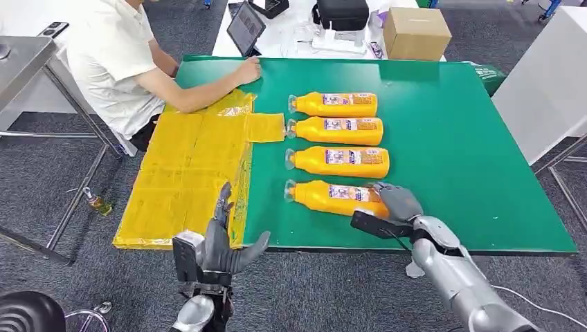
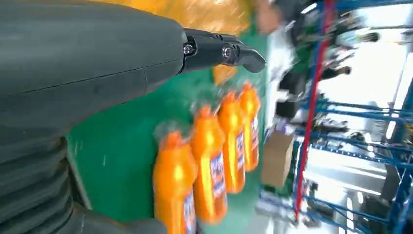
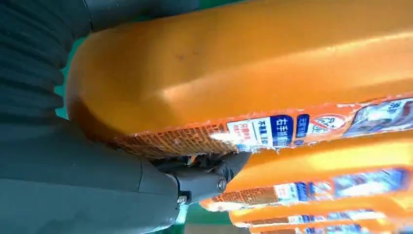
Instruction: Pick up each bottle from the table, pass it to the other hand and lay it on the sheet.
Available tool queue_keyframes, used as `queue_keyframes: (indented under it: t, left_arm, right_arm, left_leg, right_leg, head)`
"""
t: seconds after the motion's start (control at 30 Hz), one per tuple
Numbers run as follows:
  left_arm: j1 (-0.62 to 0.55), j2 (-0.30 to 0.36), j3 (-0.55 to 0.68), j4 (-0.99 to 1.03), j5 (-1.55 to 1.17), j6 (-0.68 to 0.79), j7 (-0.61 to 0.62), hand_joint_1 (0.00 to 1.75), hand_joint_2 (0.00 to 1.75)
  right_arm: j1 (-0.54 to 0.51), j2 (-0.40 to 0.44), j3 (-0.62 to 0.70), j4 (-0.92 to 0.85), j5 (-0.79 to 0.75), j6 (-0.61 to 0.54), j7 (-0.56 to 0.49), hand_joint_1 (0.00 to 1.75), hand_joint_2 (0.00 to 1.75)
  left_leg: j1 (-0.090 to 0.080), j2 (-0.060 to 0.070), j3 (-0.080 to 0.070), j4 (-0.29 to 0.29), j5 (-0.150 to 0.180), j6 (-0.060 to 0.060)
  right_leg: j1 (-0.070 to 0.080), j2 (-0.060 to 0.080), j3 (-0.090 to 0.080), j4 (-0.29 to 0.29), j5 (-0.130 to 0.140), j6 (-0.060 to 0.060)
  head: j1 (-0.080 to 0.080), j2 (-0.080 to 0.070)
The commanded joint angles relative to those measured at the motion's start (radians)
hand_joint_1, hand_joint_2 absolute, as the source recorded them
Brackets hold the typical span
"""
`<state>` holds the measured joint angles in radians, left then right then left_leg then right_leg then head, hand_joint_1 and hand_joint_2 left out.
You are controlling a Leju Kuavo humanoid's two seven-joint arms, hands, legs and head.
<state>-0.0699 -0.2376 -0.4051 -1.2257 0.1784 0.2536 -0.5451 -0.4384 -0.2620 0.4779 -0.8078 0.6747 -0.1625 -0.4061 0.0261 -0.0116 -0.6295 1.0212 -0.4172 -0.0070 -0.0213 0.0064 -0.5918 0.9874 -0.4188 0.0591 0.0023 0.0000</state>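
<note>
**Right hand on the nearest bottle, left hand open at the table edge**

Four orange plastic bottles with clear caps lie on their sides in a row on the green tabletop (image 1: 450, 138), all with the caps pointing toward the yellow sheet. The nearest orange bottle (image 1: 331, 197) is at the front of the row, and the right hand (image 1: 396, 202) is on its base end. In the right wrist view the fingers (image 3: 204, 178) and the thumb are around the body of this bottle, touching it, so the hand grips it; the bottle's base end is starting to lift off the tabletop. The other three orange bottles (image 1: 337, 133) lie beyond it, parallel, close to each other but apart.

The left hand (image 1: 223, 245) is at the front edge of the tabletop, just by the near corner of the sheet. Its fingers are spread apart and it holds nothing.

The crinkled yellow plastic sheet (image 1: 187, 173) covers the left part of the tabletop and has no bottle on it. At its far end a person in a white shirt (image 1: 111, 62) sits and rests a hand on the tabletop. Behind the tabletop stand a brown cardboard box (image 1: 416, 32) and a dark tablet (image 1: 246, 28).
</note>
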Motion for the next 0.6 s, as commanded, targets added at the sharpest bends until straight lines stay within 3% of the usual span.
queue_keyframes:
  t: [0.03, 0.1, 0.37, 0.4, 0.47, 0.6]
  left_arm:
    - [0.027, 0.006, 0.009, -0.023, 0.248, -0.097, 0.064, 0.0, 1.75]
    - [0.033, 0.018, -0.007, -0.029, 0.278, -0.121, 0.073, 0.0, 1.75]
    - [0.047, 0.031, -0.019, -0.048, 0.301, -0.144, 0.082, 0.0, 1.75]
    - [0.045, 0.028, -0.027, -0.074, 0.323, -0.158, 0.081, 0.0, 1.75]
    - [0.036, 0.036, -0.036, -0.071, 0.322, -0.16, 0.082, 0.0, 1.75]
    - [0.001, 0.042, -0.057, -0.032, 0.323, -0.165, 0.083, 0.0, 1.75]
  right_arm:
    - [0.164, 0.192, -0.174, -0.265, -0.242, -0.032, -0.1, 1.5, 1.75]
    - [0.187, 0.219, -0.172, -0.308, -0.275, -0.048, -0.108, 1.4, 1.75]
    - [0.219, 0.253, -0.149, -0.332, -0.28, -0.079, -0.123, 1.36, 1.75]
    - [0.189, 0.261, -0.108, -0.238, -0.285, -0.058, -0.123, 1.43, 1.75]
    - [0.181, 0.27, -0.1, -0.213, -0.285, -0.055, -0.124, 1.38, 1.75]
    - [0.142, 0.306, -0.009, -0.11, -0.267, -0.024, -0.146, 1.47, 1.75]
  left_leg:
    - [0.0, 0.007, 0.007, -0.002, -0.003, 0.001]
    - [0.0, 0.006, 0.003, -0.001, -0.002, 0.0]
    - [0.0, 0.006, 0.004, -0.001, -0.003, 0.001]
    - [0.001, 0.006, 0.005, -0.002, -0.003, 0.001]
    - [0.001, 0.002, 0.002, -0.001, -0.001, 0.001]
    - [-0.001, 0.004, 0.003, -0.002, -0.001, 0.001]
  right_leg:
    - [0.001, 0.005, 0.005, -0.001, -0.002, -0.005]
    - [0.001, 0.004, 0.001, 0.0, -0.001, -0.004]
    - [0.001, 0.004, 0.001, 0.0, -0.001, -0.004]
    - [0.002, 0.003, 0.002, 0.0, -0.002, -0.004]
    - [0.001, 0.001, 0.001, -0.001, -0.001, -0.002]
    - [0.0, 0.003, 0.002, -0.001, 0.0, -0.003]
  head:
    - [0.0, 0.0]
    - [0.0, 0.0]
    - [0.0, 0.0]
    - [0.0, 0.0]
    - [0.0, 0.0]
    - [0.0, 0.0]
